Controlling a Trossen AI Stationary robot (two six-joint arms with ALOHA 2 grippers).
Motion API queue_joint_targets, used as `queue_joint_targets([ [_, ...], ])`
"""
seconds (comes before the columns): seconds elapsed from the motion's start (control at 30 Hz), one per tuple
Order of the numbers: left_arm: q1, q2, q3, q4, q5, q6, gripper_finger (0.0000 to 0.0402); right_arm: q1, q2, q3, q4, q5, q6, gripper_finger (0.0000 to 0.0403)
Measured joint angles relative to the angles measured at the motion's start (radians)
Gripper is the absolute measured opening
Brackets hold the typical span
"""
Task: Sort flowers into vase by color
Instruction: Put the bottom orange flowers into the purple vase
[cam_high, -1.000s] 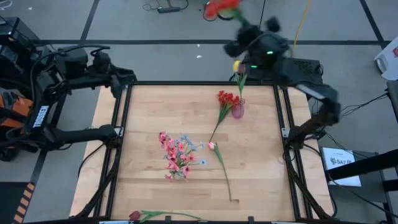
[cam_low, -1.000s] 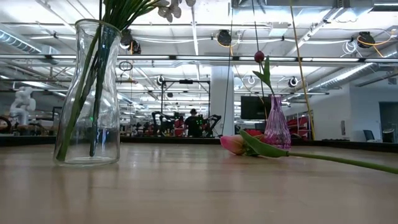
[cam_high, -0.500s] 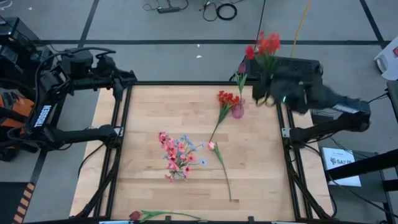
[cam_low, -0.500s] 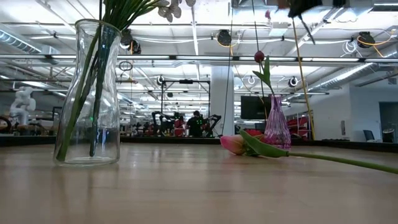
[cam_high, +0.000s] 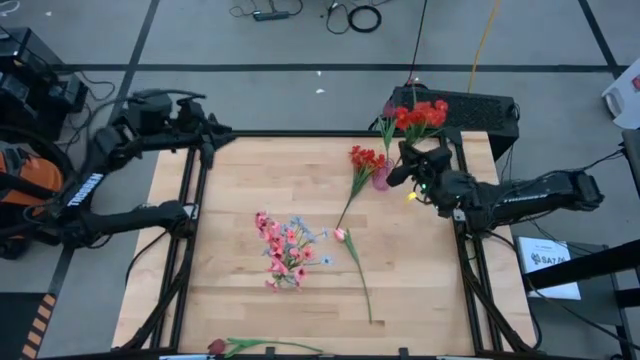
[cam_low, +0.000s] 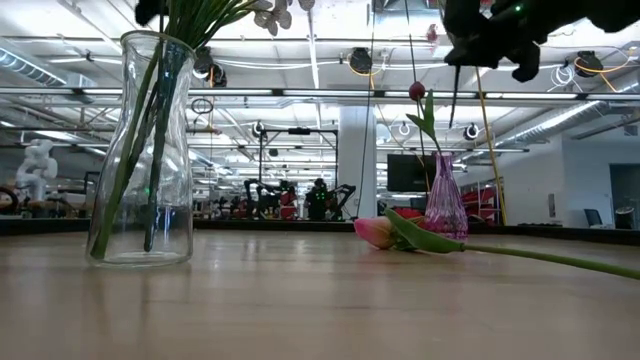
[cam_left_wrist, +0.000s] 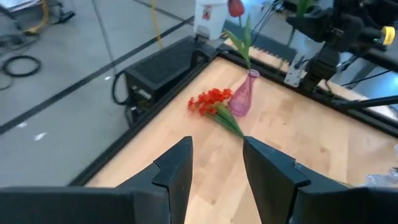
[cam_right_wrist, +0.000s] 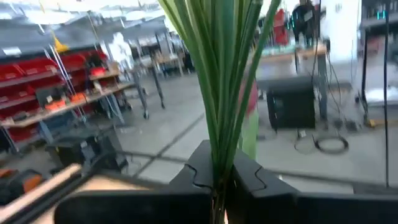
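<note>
Red spray (cam_high: 421, 114) clamped in right tool (cam_high: 407, 168) beside pink vase (cam_high: 382, 177).

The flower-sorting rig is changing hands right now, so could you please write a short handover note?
Right gripper: shut on the red spray, held above the pink vase at the table's far edge.
Left gripper: open, empty, at the far left corner.
Done: clear vase holds pink and blue flowers; pink vase holds one bud.
Left: second red spray lying by the pink vase, pink bud mid-table, red bud at the near edge.
</note>
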Motion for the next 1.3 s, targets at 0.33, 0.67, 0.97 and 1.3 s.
queue_joint_targets([
  [0.33, -0.069, -0.13, -0.425, 0.392, 0.059, -0.216, 0.0148, -0.155, 0.017, -0.009, 0.06, -0.15, -0.115, 0.0002],
  [0.67, -0.162, -0.141, -0.525, 0.503, 0.055, -0.316, 0.0148, -0.254, 0.123, -0.009, 0.006, -0.264, -0.054, 0.0002],
  [0.97, -0.183, -0.142, -0.525, 0.502, 0.047, -0.316, 0.0148, -0.271, 0.255, -0.009, -0.047, -0.269, 0.05, 0.0002],
  [1.3, -0.183, -0.142, -0.525, 0.5, 0.045, -0.317, 0.0148, -0.27, 0.34, -0.079, 0.044, -0.26, 0.173, 0.0003],
])
